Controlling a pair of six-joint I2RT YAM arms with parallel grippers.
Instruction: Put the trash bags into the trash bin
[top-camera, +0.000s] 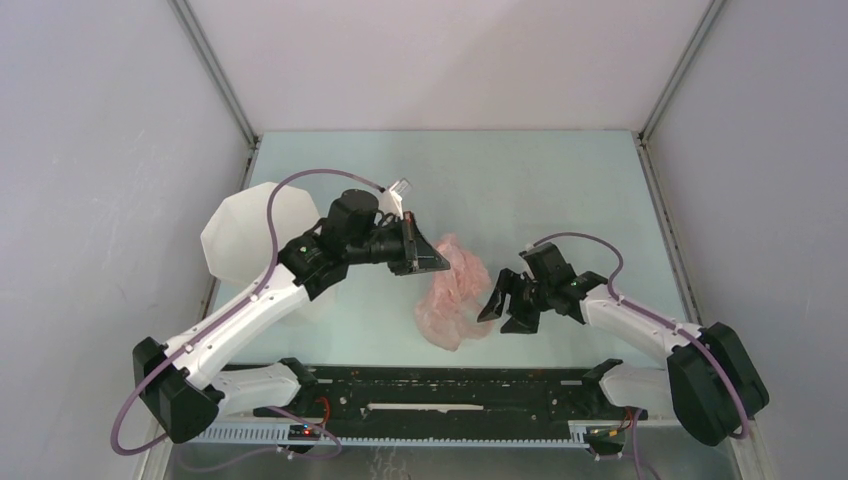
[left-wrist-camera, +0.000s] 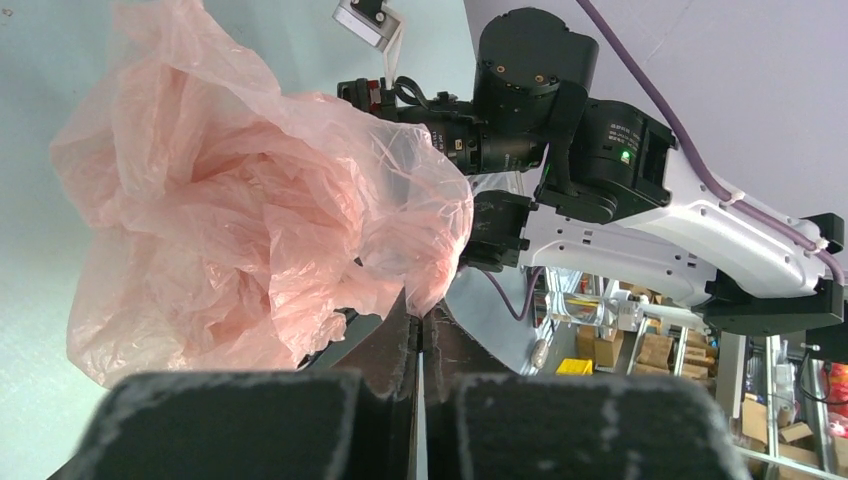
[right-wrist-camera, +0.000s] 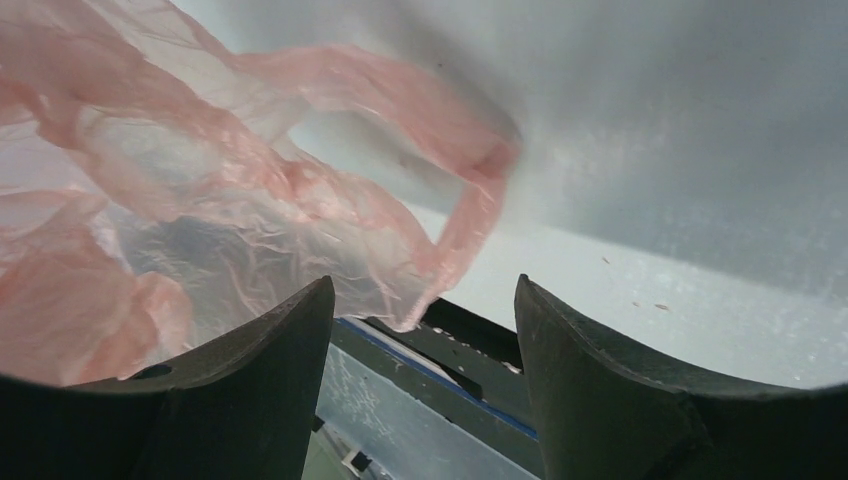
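Pink crinkly plastic bag (top-camera: 455, 300) pinched tight in the left hand (top-camera: 437, 262), white faceted bin (top-camera: 245, 240) back behind its wrist; right hand (top-camera: 503, 312) gapes empty.

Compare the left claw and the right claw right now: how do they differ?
The left claw is shut, the right claw open. The left claw pinches the pink trash bag; the right claw holds nothing, a loop handle hanging just ahead of it. The left claw is on the bag's trash bin side, the right claw opposite. Both are black and face the bag.
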